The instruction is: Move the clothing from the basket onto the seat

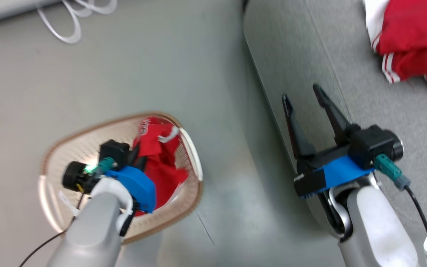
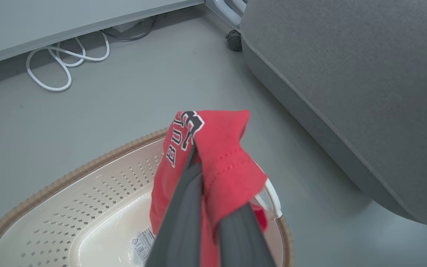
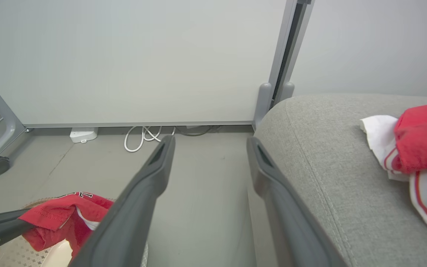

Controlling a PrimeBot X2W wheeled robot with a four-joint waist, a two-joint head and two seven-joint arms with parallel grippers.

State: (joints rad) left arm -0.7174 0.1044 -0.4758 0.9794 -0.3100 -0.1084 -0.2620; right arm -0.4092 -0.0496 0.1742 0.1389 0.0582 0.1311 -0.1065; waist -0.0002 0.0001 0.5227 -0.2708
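I'm seeing a white looped cable [image 2: 52, 88] lying on the smooth grey floor [image 2: 143, 74], and a white plastic power strip [image 3: 83, 134] sitting against the pale grey wall panel [image 3: 124, 55].

Shows a smooth grey floor [image 1: 124, 66] running up to a pale wall. Carries the basket [image 1: 87, 128] at the lower left of the head view, near the seat [image 1: 310, 55] but apart from it. Holds a looped white cable [image 1: 72, 22] along the foot of the wall. Bears, on the grey seat cushion towards its far right, a crumpled red garment [image 1: 413, 40] with white stripes.
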